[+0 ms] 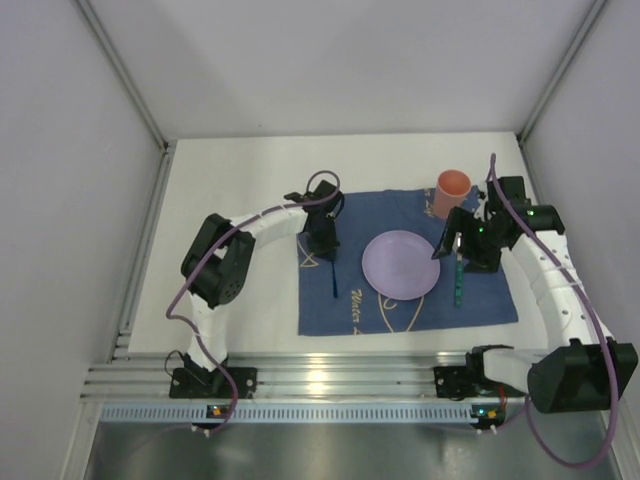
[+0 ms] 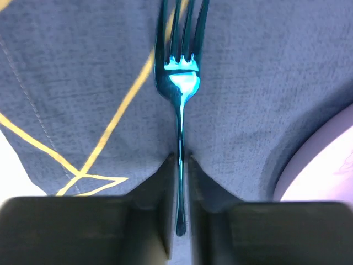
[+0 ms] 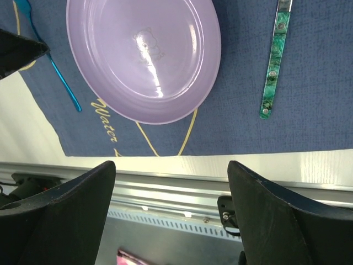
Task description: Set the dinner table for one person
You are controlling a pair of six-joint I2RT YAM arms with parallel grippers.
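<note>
On the dinner table [image 1: 230, 180], under the plate [image 1: 400, 263], blue cloth [image 1: 400, 312]. Just left of the plate, seemingly laying down the fork [image 2: 180, 110], left gripper [image 2: 181, 160] pinched onto its handle. Right of the plate, knife [image 3: 273, 61] lying flat; right gripper [image 3: 171, 165] gaping, empty. Next probably calls for release and a straight lift.

— What do you have around you?
— Plain pale grey walls [image 1: 330, 60] box you in on three sides, with slim metal struts [image 1: 122, 68] running down the back corners. The white dinner table [image 1: 240, 170] spans the space between them.
— And at your near edge?
— You see a ribbed aluminium rail [image 1: 350, 375] across the front, soft light glaring off its middle, and a brushed steel sheet [image 1: 330, 450] below.
</note>
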